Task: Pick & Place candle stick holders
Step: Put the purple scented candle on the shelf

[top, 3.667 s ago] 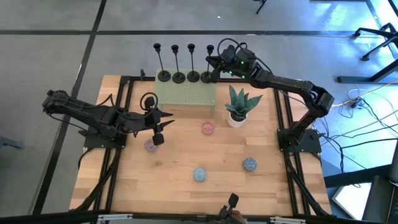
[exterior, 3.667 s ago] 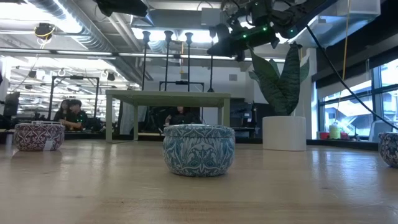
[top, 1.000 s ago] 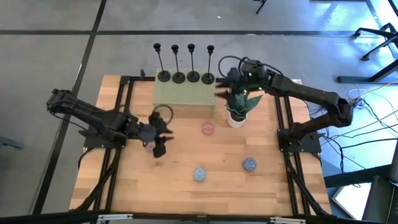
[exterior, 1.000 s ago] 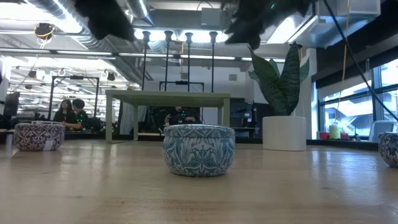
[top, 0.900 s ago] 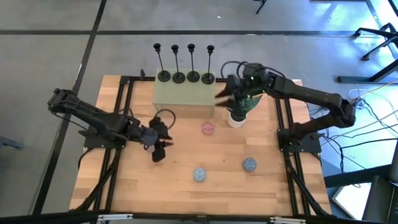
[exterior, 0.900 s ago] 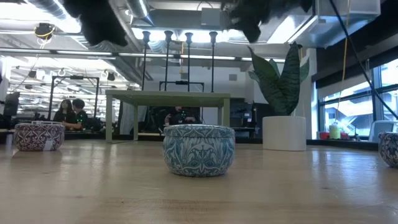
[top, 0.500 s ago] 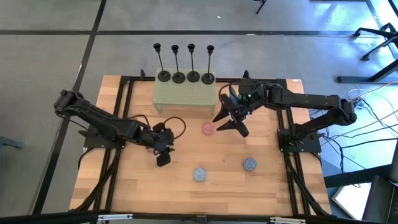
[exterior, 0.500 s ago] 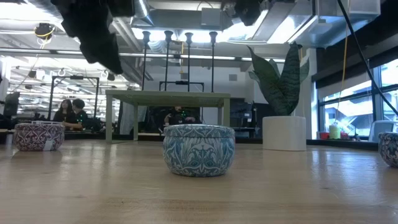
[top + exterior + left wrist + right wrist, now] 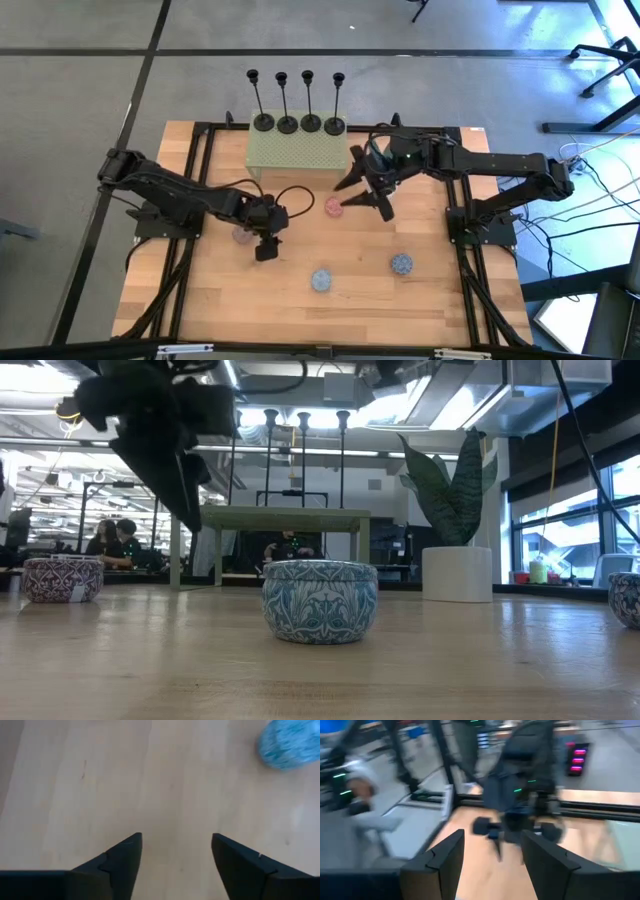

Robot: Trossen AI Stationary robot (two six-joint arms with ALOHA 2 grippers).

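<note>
Four black candle stick holders, top centre of the high view. Pale green raised platform with a fine dotted texture, just below them. Light wood-grain table, framed in black. Pink-patterned tin, mid-frame; blue-and-white patterned tin, lower centre; a second blue tin, lower right. Dark-green potted plant with paler leaf edges, in a white pot, right of the low view. Both arms and both grippers: black.
</note>
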